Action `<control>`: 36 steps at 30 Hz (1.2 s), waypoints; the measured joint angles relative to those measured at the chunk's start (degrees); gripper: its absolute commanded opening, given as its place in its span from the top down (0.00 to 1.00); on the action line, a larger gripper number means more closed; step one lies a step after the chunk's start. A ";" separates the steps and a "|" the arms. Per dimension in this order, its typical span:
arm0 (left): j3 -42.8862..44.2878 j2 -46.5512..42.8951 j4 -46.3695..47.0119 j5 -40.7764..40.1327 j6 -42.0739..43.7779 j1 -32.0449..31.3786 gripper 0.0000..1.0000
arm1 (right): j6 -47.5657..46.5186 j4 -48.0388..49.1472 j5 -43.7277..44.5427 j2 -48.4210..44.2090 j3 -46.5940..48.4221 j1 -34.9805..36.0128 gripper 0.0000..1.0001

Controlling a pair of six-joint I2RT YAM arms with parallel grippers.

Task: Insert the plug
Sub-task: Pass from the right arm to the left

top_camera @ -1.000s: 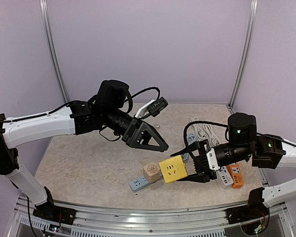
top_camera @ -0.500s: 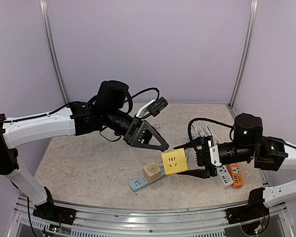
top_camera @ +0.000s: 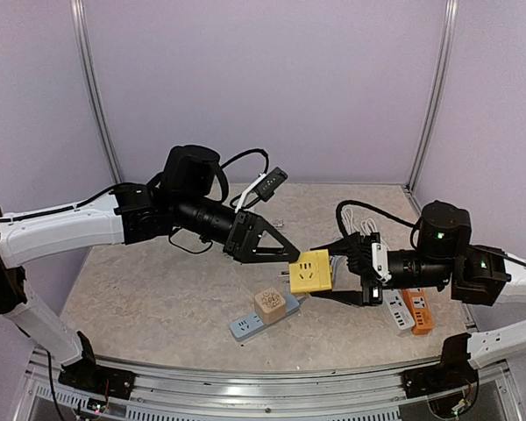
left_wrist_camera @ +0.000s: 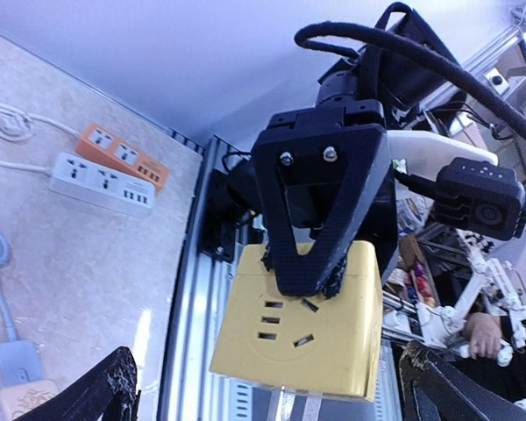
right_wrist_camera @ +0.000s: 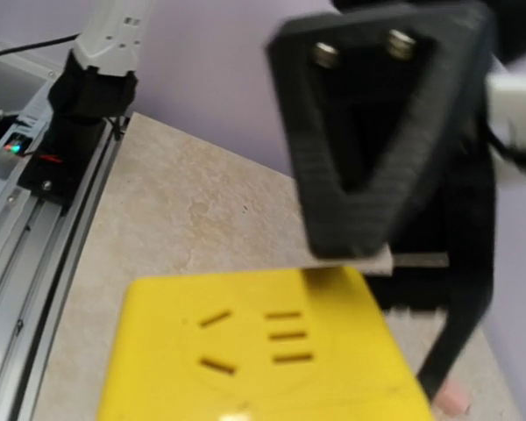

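Observation:
My right gripper is shut on a yellow cube plug adapter and holds it in the air above the table. The cube's socket face shows in the left wrist view, with two metal prongs sticking out of its lower side. My left gripper is open, its fingertips at the cube's left edge. In the left wrist view its fingers stand wide apart on either side of the cube. The cube fills the bottom of the right wrist view. A grey-blue power strip lies on the table below.
A beige cube plug sits on the grey-blue strip. A white strip and an orange strip lie at the right, beside coiled white cables. The metal frame rail runs along the near edge.
My right gripper has kept the yellow cube up in the air, off the table. My left gripper has stayed about where it was, and its tips meet the cube.

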 measured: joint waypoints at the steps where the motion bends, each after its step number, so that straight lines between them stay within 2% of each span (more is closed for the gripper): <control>1: -0.96 -1.33 0.04 -1.88 0.83 -0.02 0.01 | 1.40 0.04 0.59 -0.02 0.00 0.00 1.00; 6: -3.54 -8.07 0.00 -7.26 6.69 -0.66 0.01 | 8.50 0.90 3.85 -0.02 0.00 0.00 1.00; 11: -3.41 -11.98 -0.42 -9.27 13.66 -2.91 0.01 | 16.33 1.38 5.92 0.00 0.00 0.00 1.00; 20: 2.08 -7.58 -7.87 -13.53 22.86 -6.62 0.01 | 27.56 2.60 5.18 0.00 0.31 0.00 1.00; 29: 3.41 -4.70 -10.51 -16.17 26.18 -8.85 0.01 | 33.53 4.96 2.49 0.00 0.37 0.00 1.00; 32: 3.45 -4.26 -10.71 -16.37 26.40 -8.90 0.09 | 34.67 5.88 1.38 0.00 0.37 0.00 1.00; 36: 3.87 -3.96 -10.95 -16.57 26.29 -8.90 0.35 | 35.58 6.60 0.33 0.35 0.37 0.00 1.00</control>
